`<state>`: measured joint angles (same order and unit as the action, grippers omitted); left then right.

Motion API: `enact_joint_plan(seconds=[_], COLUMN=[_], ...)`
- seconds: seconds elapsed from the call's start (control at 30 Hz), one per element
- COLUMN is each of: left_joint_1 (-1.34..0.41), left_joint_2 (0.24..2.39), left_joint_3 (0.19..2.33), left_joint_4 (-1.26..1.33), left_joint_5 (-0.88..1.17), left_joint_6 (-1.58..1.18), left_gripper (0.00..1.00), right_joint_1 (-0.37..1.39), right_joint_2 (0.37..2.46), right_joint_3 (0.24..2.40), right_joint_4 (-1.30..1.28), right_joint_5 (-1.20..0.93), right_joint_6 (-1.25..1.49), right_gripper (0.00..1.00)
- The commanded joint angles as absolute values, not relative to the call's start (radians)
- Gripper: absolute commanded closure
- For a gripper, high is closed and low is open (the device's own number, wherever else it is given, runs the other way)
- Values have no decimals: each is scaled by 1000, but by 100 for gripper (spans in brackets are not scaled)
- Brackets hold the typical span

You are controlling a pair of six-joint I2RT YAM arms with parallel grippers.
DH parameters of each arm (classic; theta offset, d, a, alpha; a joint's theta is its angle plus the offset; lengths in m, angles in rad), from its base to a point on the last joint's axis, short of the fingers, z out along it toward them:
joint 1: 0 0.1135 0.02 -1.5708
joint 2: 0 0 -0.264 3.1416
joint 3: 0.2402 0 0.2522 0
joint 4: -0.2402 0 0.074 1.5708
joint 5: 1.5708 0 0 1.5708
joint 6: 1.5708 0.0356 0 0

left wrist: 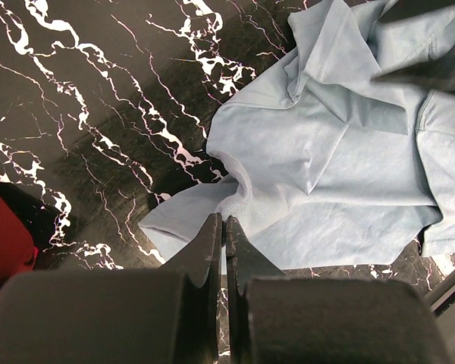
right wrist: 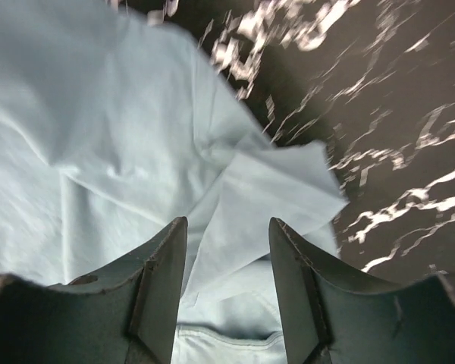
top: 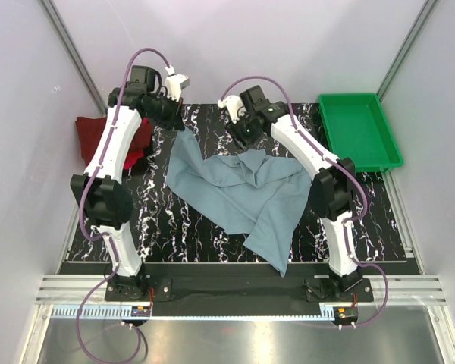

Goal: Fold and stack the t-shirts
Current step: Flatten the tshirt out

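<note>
maroon and bright red cloth t-shirts (top: 96,135) sit bunched at the far left edge of the black marbled table (top: 174,227). left gripper (left wrist: 224,227) next, fingers pressed fully together right at the ribbed edge of the large dusty grey-blue cloth t-shirt (top: 235,189); whether any cloth is pinched, can't tell. that shirt sprawls crumpled mid-table, unfolded. right gripper (right wrist: 227,250) hovers over a turned-up flap, jaws partly apart, holding nothing. green plastic tray (top: 360,129) far right. looks like the spreading stage: next move calls for gripping both far corners and drawing the shirt flat.
</note>
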<state>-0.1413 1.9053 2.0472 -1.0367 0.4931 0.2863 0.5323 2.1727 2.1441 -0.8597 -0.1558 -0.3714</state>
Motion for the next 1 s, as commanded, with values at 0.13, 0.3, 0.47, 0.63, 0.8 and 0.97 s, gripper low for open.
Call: enact_joint_plan(seconds=[0.13,0.3,0.47,0.63,0.8,0.97], left_joint_1=[-88,-45,-31,-20,-18,-20], left_joint_2=[1870,1835,1810,1799,1812,1838], left_joint_3=[2051,2004,1983,1971,1973,2012], left_joint_4=[-977,-971,-973,-968,-956,-946], left_joint_5=[495,523,548,557,561,569], left_joint_6=[233,222,216,203,192,175], left_gripper=[100,100,100,100,100,100], right_joint_1=[578,607,618,621,618,600], right_joint_2=[2223,2285,2362,2391,2384,2382], right_joint_3=[2072,2124,2216,2258,2263,2243], right_joint_4=[-877,-879,-910,-904,-894,-881], right_joint_5=[-87,-60,-48,-14,50,74], right_joint_6=[-448,-456,-453,-479,-517,-522], right_gripper=[46,46,46,46,46,52])
